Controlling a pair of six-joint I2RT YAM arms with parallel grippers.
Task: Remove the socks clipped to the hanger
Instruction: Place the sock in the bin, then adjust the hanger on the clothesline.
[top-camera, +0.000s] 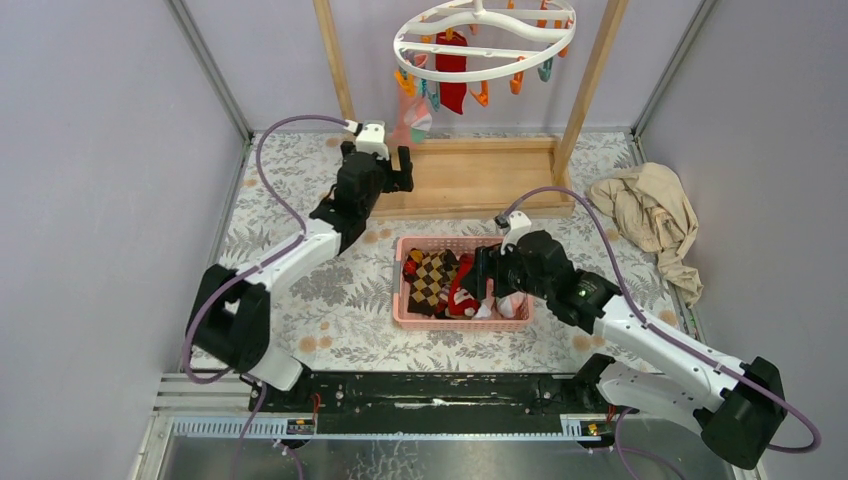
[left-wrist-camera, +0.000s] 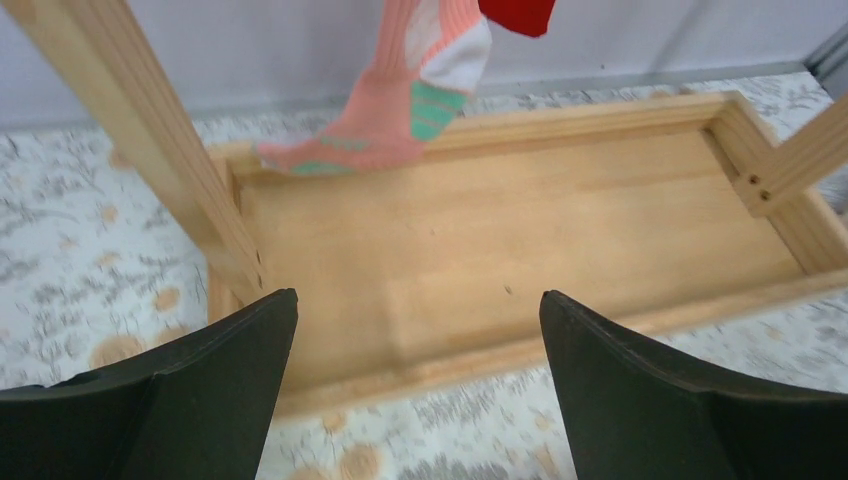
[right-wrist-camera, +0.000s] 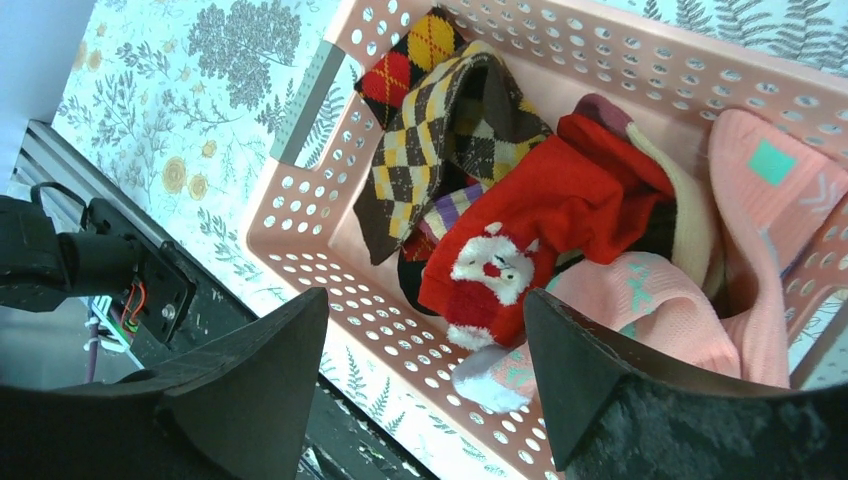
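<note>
The white round hanger (top-camera: 485, 38) hangs from the wooden frame at the top. A red sock (top-camera: 451, 68) and a pink sock with green patches (top-camera: 412, 118) stay clipped to it. In the left wrist view the pink sock (left-wrist-camera: 400, 110) dangles ahead, the red sock's tip (left-wrist-camera: 516, 14) beside it. My left gripper (top-camera: 402, 168) is open and empty just below the pink sock. My right gripper (top-camera: 482, 270) is open and empty over the pink basket (top-camera: 408, 316). The basket holds argyle socks (right-wrist-camera: 450, 130), a red sock (right-wrist-camera: 545, 215) and pink socks (right-wrist-camera: 660, 310).
The wooden frame has two uprights (top-camera: 333, 55) and a flat base tray (top-camera: 480, 175). A crumpled beige cloth (top-camera: 650, 215) lies at the right. A floral mat (top-camera: 340, 300) covers the table. Grey walls close in the sides and back.
</note>
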